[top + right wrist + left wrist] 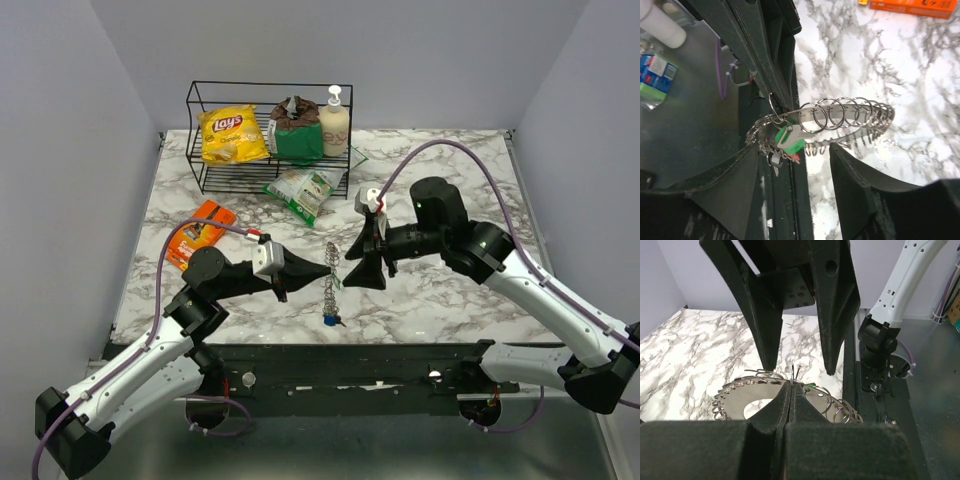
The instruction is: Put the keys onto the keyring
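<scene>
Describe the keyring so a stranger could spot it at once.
Start at the middle of the marble table, where the left pincer and right pincer nearly meet. The keyring is there, pinched by the left one: a loop of silvery wire coils carrying tiny coloured keys, unlike the flat printed packets farther back.

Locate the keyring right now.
Top view: the keyring is over the middle of the table, pinched by the left gripper, with the open right gripper facing it from the right.
</scene>
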Controlling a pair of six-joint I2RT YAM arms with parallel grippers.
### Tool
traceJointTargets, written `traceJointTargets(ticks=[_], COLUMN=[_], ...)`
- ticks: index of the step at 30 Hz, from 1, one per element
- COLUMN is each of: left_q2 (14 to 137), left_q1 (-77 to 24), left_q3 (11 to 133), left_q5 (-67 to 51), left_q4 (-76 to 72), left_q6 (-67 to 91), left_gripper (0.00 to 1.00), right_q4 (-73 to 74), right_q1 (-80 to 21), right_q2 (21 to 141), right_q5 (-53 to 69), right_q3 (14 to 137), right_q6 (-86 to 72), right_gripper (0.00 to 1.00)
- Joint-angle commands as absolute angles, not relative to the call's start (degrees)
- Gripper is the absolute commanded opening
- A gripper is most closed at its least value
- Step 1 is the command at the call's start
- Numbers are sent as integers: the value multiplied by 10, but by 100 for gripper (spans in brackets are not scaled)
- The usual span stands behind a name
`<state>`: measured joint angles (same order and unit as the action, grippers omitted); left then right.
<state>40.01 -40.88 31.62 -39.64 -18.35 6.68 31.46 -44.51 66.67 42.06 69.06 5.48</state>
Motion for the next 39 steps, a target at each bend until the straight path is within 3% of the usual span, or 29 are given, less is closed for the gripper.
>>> traceJointTargets(ticks=[1, 5, 18, 25, 36, 39], left_q2=[388, 387, 395, 406, 410, 410], left_q1=[-409, -409, -409, -409, -409, -409], left_q3=[319, 316, 308, 313, 318, 318], left_q5=[-400, -403, -432, -445, -446, -442], left_q4=[-221, -231, -287, -311, -317, -316], left_q6=[67, 69, 100, 119, 127, 127], left_gripper=[0, 0, 0, 0, 0, 0], right_q4=[330, 324, 235, 224, 199, 192], right_q1=[-445, -445, -445, -445, -445, -446], right_q2=[626, 589, 577, 617, 629, 628], right_q5=[367, 363, 477, 512, 526, 526], right_q3=[688, 693, 683, 697, 696, 693], right_q6=[65, 82, 94, 74, 48, 39], right_gripper=[77, 88, 91, 76, 65, 53])
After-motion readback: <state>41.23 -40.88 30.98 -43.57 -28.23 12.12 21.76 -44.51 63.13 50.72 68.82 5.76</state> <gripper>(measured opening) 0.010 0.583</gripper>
